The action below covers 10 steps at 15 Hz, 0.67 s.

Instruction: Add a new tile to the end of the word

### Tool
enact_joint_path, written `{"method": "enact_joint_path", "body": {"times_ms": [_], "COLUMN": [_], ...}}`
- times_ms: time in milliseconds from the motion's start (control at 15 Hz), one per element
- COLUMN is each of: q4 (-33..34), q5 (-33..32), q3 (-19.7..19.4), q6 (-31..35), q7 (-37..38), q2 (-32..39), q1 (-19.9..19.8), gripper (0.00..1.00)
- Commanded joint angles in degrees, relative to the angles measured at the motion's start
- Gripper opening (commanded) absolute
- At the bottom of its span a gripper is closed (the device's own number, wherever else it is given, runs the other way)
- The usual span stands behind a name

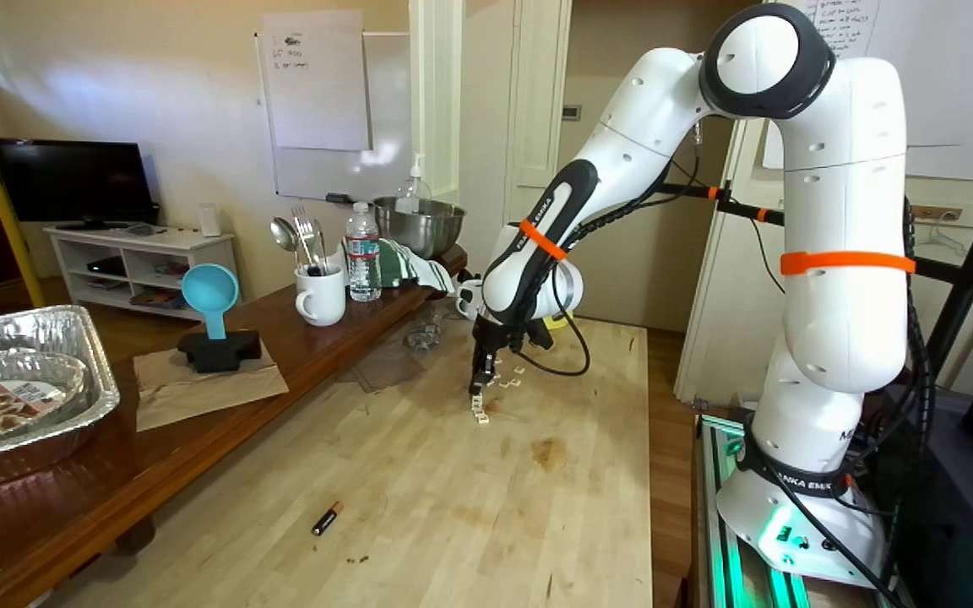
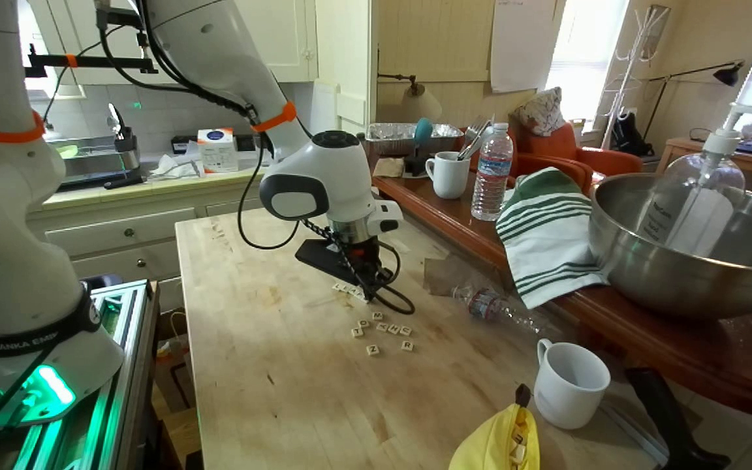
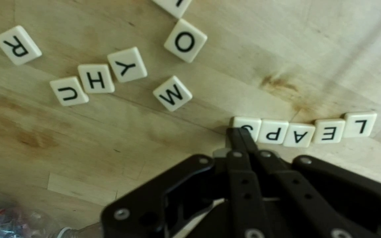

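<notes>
Jaws stand pressed together, empty, partly hiding the S (image 3: 254, 123) in the wrist view. That tile ends the word (image 3: 298, 135), LEAPS, a close row on the counter (image 3: 111, 132); the M (image 3: 172, 93) lies nearby, apart.

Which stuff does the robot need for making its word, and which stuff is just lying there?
For the job:
row of tiles spelling LEAPS
gripper, shut, by the row's end
loose tiles, perhaps for more letters

Just lying about:
battery
bottle on its side
white mug on the table
</notes>
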Motion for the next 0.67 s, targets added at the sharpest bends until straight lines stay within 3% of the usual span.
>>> {"method": "enact_joint_path", "body": {"times_ms": [0,467,600], "q4": [-1.1,-1.4,-0.9], "q5": [2.4,5.3,11.3], "q3": [1.7,3.7,7.7], "q6": [-1.8,-1.8,-2.0], "q7": [-2.0,-3.4,-7.9], "q2": [-0.9,-2.4,-3.0], "q1": [-1.8,-4.0,-7.1], "gripper": [0.00,0.00,0.00]}}
